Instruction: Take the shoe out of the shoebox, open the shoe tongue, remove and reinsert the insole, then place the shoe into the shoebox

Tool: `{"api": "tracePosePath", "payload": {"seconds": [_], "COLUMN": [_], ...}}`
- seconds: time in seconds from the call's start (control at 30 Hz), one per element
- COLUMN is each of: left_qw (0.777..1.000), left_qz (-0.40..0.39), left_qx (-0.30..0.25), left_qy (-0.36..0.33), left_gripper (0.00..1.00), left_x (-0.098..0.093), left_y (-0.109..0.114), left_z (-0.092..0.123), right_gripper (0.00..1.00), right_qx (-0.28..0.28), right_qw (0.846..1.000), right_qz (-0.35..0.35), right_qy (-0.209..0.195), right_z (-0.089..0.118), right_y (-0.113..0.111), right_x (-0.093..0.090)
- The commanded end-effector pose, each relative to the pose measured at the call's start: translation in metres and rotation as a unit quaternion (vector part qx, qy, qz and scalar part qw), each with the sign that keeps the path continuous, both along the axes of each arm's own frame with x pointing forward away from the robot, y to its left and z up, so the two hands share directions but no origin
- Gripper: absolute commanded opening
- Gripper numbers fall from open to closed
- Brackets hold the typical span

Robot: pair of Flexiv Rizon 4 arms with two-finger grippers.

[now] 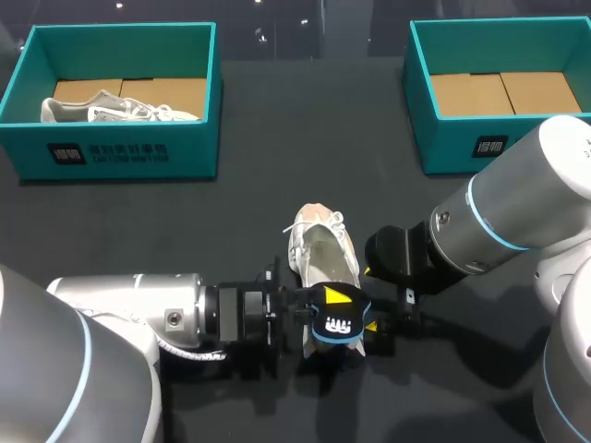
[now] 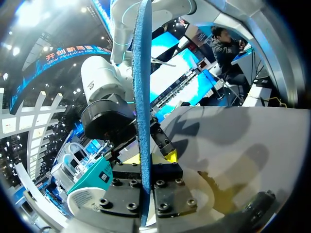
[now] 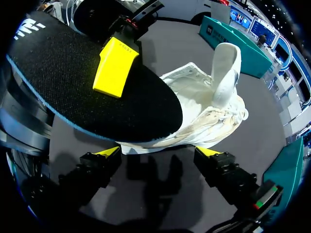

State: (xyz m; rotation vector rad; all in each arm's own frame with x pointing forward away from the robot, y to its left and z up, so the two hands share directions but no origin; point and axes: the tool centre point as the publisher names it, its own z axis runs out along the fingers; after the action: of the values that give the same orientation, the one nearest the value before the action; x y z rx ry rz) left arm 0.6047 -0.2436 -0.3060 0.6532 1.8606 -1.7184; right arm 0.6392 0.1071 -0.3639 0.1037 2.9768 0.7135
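Note:
A white shoe (image 1: 319,247) lies on the dark table at the middle, its tongue (image 3: 226,68) pulled upright. My left gripper (image 1: 343,309) is shut on the black insole (image 1: 337,318) with a blue edge, held just above the shoe's heel. In the left wrist view the insole (image 2: 142,97) shows edge-on, clamped between the fingers of the left gripper (image 2: 143,158). My right gripper (image 1: 369,300) stands open right beside the shoe's heel. In its own view the right gripper (image 3: 159,153) faces the shoe (image 3: 204,114) and the insole (image 3: 97,92), touching neither.
A teal shoebox (image 1: 28,138) at the back left holds a second white shoe (image 1: 120,111). Another teal shoebox (image 1: 425,138) at the back right shows only its cardboard floor. Bare dark table lies between the boxes and the shoe.

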Motion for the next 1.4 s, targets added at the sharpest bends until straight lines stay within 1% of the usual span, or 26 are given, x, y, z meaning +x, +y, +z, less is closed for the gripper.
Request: {"api": "tracePosePath", "payload": {"seconds": [0.03, 0.37, 0.8, 0.97, 1.4], "left_qw": [1.000, 1.000, 1.000, 1.000, 0.999], "left_qz": [0.001, 0.006, 0.013, 0.019, 0.031], "left_qx": [0.003, 0.009, 0.015, 0.019, 0.034], "left_qy": [-0.003, -0.005, 0.002, 0.006, 0.009], "left_gripper": [0.00, 0.00, 0.00, 0.00, 0.00], "left_x": [0.002, 0.008, 0.017, 0.025, 0.036], "left_y": [0.000, 0.004, 0.005, 0.005, 0.007], "left_z": [-0.003, -0.008, -0.016, -0.018, -0.033], "right_gripper": [1.00, 1.00, 1.00, 1.00, 1.00], "right_qx": [-0.001, -0.001, -0.001, -0.001, -0.001], "right_qw": [1.000, 1.000, 1.000, 1.000, 1.000], "right_qz": [-0.001, -0.001, -0.001, -0.001, -0.001], "right_qy": [-0.001, -0.001, -0.001, -0.001, -0.001], "right_z": [0.000, 0.000, 0.000, 0.000, 0.000], "right_y": [0.000, 0.000, 0.000, 0.000, 0.000], "right_x": [-0.001, -0.001, -0.001, -0.001, -0.001]}}
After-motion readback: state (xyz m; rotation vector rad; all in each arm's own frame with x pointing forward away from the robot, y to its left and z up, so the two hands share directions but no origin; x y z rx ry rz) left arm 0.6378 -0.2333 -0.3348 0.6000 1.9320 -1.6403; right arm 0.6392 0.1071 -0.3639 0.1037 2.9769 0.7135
